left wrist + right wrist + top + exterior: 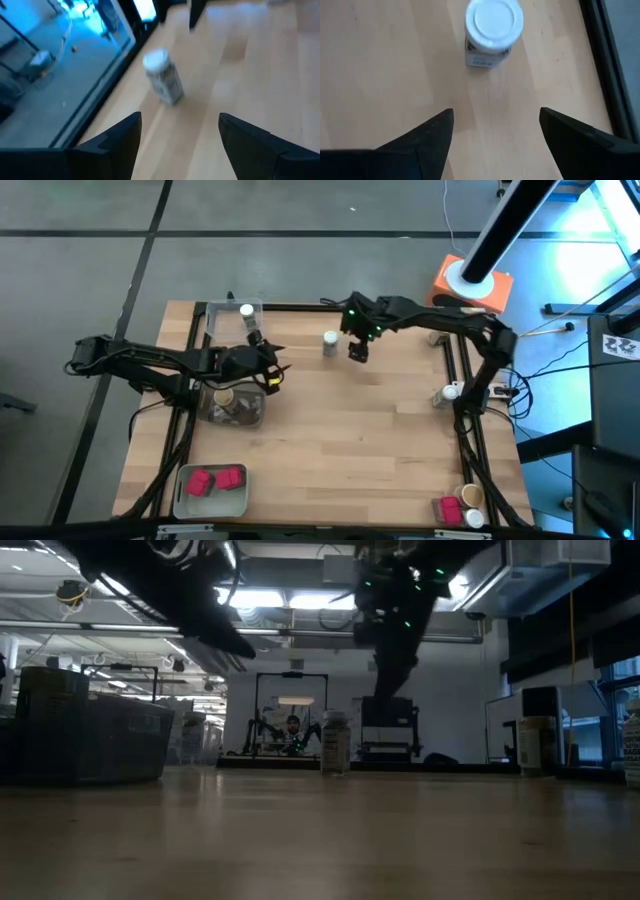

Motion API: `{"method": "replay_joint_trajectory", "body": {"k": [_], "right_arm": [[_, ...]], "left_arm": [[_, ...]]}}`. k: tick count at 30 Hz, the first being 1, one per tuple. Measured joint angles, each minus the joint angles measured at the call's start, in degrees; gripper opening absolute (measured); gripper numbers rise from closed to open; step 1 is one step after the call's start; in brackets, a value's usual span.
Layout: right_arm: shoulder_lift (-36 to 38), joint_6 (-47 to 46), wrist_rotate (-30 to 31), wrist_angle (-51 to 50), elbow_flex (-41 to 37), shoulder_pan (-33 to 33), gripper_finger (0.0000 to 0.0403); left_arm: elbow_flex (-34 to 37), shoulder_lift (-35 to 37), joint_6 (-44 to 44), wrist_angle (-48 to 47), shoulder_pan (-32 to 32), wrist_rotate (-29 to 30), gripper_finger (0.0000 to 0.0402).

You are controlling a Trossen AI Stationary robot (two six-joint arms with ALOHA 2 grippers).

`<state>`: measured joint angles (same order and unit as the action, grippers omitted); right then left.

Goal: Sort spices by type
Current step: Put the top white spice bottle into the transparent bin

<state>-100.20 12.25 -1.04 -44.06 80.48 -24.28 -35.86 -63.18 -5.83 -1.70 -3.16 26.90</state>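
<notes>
White-lidded jar (330,342) stands upright on the wooden table (350,440) near its far edge; this is the landmark. R gripper (358,350) hangs just beside the jar, on the side twd the right arm's base, above the wood and not touching it. Right wrist view: jar (492,30) seen from above, white lid clear, label too small to read, both dark fingers (420,145) spread wide w/ nothing between them. L gripper (272,372) is on the jar's other side, a bit nearer the table front, over bare wood right of the clear tray (236,405). Left wrist view: blurred, jar (164,76) tilted in frame, fingers (115,145) wide apart, empty.

Low view: jar (335,743) stands alone mid-table; both arms are dark shapes overhead, tips hard to separate. A person sits far behind the jar in the room, small & dim.

Clear tray holds one tan-lidded jar (226,397) plus darker contents I can't make out, partly hidden by the left arm. Far-left tray (232,320), left of the landmark jar, has another white-lidded jar (246,311). Grey tray (210,490) at front left, well apart from the jar, holds two pink boxes (214,480). Front right corner: one pink box (449,509), a tan-lidded jar (471,497) and a white lid. A white-topped jar (450,392) sits at the right rail, beside the right arm.
</notes>
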Motion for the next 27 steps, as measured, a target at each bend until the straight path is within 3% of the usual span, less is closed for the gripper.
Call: {"method": "replay_joint_trajectory", "body": {"k": [5,10,16,27], "right_arm": [[5.1,-1.6,-0.1,14.7,-14.0,-0.3,0.0294],[7.3,-3.5,0.0,27.0,-23.3,-0.2,0.0294],[7.4,-4.4,0.8,35.8,-29.9,-0.2,0.0294],[7.4,-4.7,3.5,47.4,-36.6,-0.2,0.0294]], "left_arm": [[0.0,-0.5,-4.8,6.8,-1.0,-1.9,0.0249],[0.0,-3.4,-3.0,13.4,-4.7,-6.3,0.0249],[-1.8,-10.7,-1.1,17.3,-9.2,-12.0,0.0249],[-16.7,-28.6,-5.2,16.0,-13.5,-18.9,0.0249]]}}
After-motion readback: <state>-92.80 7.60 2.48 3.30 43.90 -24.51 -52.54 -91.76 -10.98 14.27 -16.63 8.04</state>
